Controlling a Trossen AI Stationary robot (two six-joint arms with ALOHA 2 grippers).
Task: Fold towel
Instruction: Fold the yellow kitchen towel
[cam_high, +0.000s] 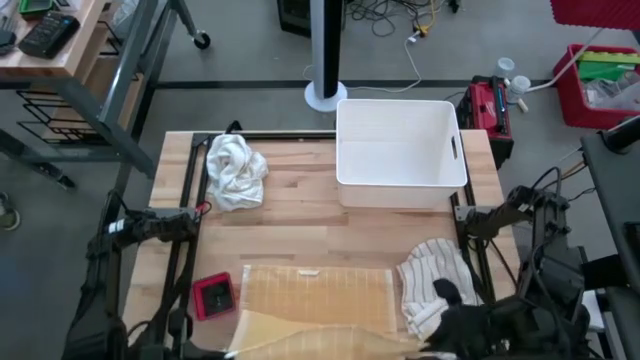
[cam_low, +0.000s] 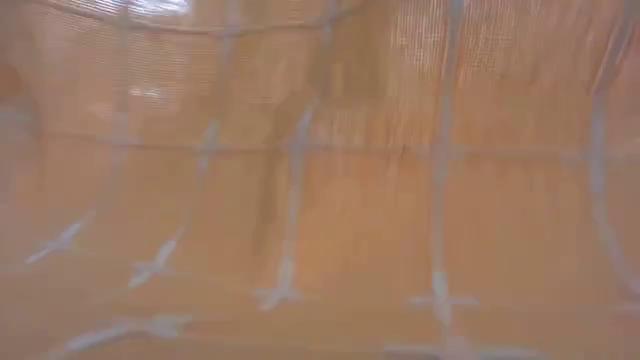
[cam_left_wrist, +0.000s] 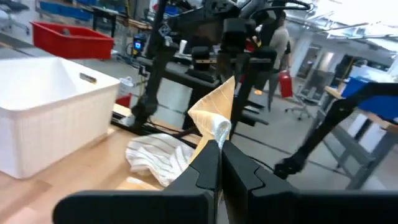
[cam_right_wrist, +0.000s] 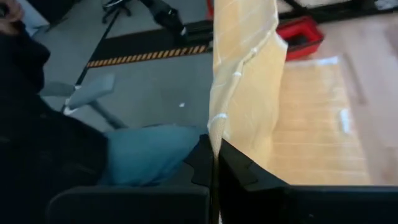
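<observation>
Left wrist view: left gripper (cam_left_wrist: 219, 163) has its fingers pressed together, pinching a corner of the orange towel (cam_left_wrist: 214, 112), which stands up in a peak above the fingertips. Right wrist view: right gripper (cam_right_wrist: 213, 163) likewise clamped on another edge of the orange towel (cam_right_wrist: 249, 81), cloth rising from the pinch and draping down toward the tabletop. High view: orange towel (cam_high: 315, 292) lies flat at the near edge of the wooden table (cam_high: 300, 225), its near hem lifted; both arms sit at that near edge, grippers just inside the bottom of the frame. Rel. to the towel: red square object (cam_high: 214, 295) just beside its left side, striped cloth (cam_high: 432, 280) bunched at its right side, crumpled white cloth (cam_high: 235, 170) and white bin (cam_high: 400, 152) well beyond it. Low view: filled by orange weave w/ pale grid lines, blurred.
</observation>
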